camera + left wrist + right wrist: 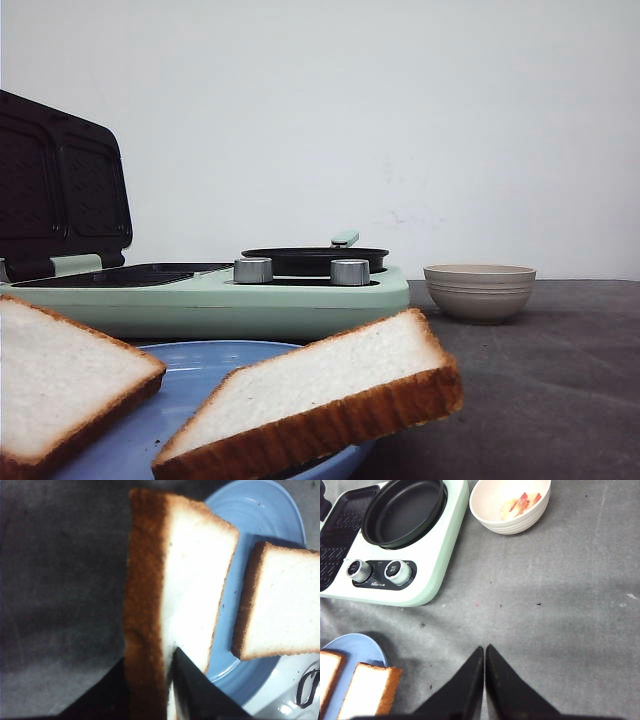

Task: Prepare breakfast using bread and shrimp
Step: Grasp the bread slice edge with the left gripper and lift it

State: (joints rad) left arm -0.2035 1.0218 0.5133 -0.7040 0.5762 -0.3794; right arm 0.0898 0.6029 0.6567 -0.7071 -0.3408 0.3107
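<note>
We see our left pincer clamped on 1 bread slice over the blue plate, right pincer closed and empty above the bench, shrimp in the beige bowl.

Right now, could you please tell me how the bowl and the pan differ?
The bowl is beige; the pan is black. The bowl holds shrimp; the pan is empty. The bowl stands on the table; the pan sits in the green cooker. Both are round and open on top.
</note>
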